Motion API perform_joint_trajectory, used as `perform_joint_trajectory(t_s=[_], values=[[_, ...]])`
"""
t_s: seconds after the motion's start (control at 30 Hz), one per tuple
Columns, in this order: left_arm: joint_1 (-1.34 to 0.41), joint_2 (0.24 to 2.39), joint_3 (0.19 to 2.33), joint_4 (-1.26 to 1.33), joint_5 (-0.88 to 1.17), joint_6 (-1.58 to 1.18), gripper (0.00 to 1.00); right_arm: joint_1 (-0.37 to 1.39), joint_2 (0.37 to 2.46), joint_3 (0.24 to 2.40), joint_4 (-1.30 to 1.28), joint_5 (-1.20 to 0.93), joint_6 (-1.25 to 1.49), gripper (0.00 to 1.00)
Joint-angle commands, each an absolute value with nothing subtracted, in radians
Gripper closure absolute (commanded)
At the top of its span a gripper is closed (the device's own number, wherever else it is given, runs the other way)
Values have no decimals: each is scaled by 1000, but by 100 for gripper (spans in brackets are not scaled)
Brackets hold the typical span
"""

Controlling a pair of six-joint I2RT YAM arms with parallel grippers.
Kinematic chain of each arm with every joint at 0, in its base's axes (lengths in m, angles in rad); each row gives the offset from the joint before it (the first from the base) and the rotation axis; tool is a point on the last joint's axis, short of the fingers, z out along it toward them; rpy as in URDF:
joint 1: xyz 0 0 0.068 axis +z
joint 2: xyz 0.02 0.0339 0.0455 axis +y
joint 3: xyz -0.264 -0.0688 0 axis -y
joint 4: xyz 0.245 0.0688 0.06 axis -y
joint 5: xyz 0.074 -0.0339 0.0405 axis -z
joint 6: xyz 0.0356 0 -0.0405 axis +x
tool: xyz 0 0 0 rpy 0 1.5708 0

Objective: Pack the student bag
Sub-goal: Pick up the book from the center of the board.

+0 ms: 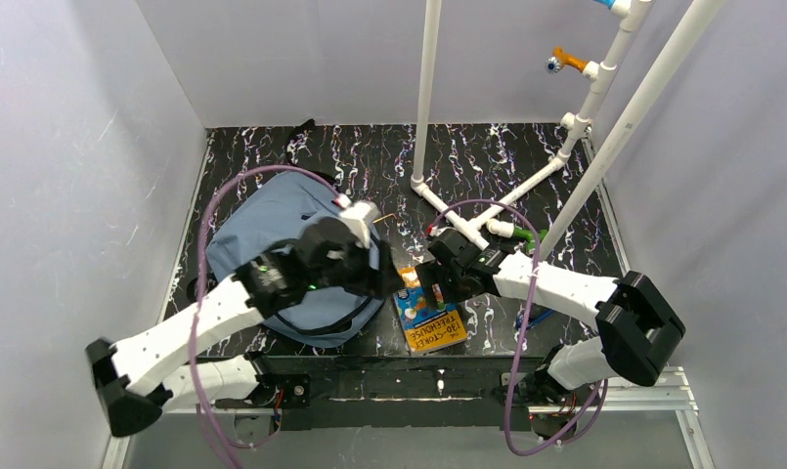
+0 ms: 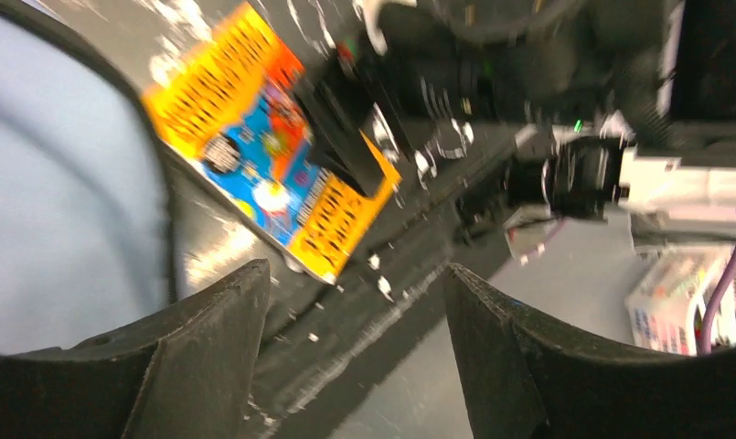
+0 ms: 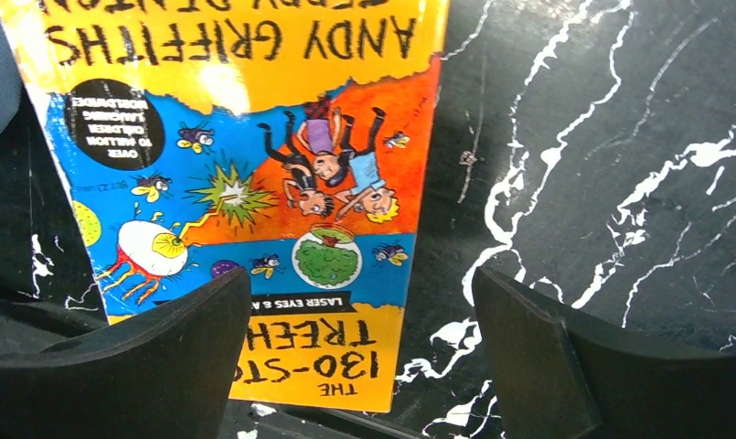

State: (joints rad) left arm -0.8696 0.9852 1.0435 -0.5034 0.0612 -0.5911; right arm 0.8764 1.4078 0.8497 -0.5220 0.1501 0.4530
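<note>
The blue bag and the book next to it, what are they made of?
The student bag looks like soft matte fabric: it slumps and creases. The book seems to be a paperback with a glossy printed paper cover: light glints off it.

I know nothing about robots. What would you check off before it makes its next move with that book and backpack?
1. Book flat on the table: ok.
2. Right gripper open above the book: ok.
3. Left gripper open, holding nothing: ok.
4. Student bag mouth open wide enough: cannot tell; the left arm covers it.
5. Book inside the bag: not ok, it lies beside it.
</note>
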Motion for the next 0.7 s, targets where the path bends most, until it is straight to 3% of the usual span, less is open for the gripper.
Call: perform_joint_trajectory(t_s=[0.0,0.27,0.47,0.67], values=[[-1034,1107,989,-428,-42,-847,33,863,1339,820,-506,201,496,2],[-1128,1249,824,-374,-242,-1332,47,857,1327,772,-448,148,533,3],[-1145,1391,821,-283,-300,-1342,50,857,1326,734,-406,108,546,6],[-1150,1448,770,-221,-346,-1399,64,857,1299,693,-362,68,563,18]])
